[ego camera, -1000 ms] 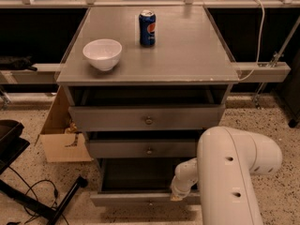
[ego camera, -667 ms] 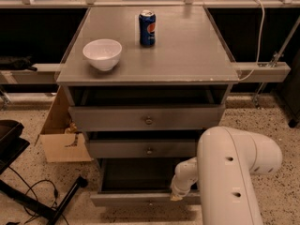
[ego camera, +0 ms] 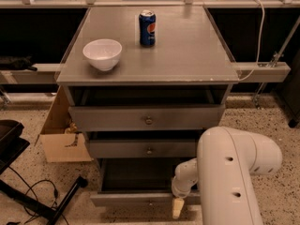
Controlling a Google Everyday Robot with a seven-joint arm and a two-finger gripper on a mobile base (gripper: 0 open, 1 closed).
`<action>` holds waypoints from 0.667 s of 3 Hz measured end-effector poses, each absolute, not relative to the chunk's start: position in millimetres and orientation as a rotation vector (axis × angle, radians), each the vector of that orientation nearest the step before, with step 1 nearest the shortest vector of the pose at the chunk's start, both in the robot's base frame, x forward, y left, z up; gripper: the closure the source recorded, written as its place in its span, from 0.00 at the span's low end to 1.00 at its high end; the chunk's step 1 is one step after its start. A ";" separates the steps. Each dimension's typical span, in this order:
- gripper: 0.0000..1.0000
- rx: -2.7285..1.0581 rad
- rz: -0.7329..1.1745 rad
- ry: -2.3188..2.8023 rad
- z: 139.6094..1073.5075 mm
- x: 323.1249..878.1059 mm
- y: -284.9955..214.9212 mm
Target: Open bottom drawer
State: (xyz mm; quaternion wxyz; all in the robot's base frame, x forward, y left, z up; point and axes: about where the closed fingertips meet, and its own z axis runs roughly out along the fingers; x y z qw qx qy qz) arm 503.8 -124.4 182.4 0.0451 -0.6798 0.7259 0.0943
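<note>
The grey cabinet has three drawers. The bottom drawer point(ego camera: 123, 199) is pulled out toward me, with its dark inside showing behind its flat grey front. The middle drawer point(ego camera: 140, 149) and the top drawer point(ego camera: 140, 118) also stand slightly out, each with a small round knob. My gripper point(ego camera: 177, 208) hangs from the white arm point(ego camera: 229, 172) at the right part of the bottom drawer's front, its pale tip reaching just below the front's lower edge. The bottom drawer's knob is barely visible just left of the gripper.
A white bowl point(ego camera: 102, 53) and a blue soda can point(ego camera: 147, 27) stand on the cabinet top point(ego camera: 187, 55). An open cardboard box point(ego camera: 61, 139) sits on the speckled floor to the left. Black stand legs and cables point(ego camera: 42, 200) lie at the lower left.
</note>
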 end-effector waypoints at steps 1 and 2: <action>0.00 -2.076 0.289 2.218 182.1 503.5 -124.4; 0.17 -2.061 0.328 2.293 170.7 483.2 -130.2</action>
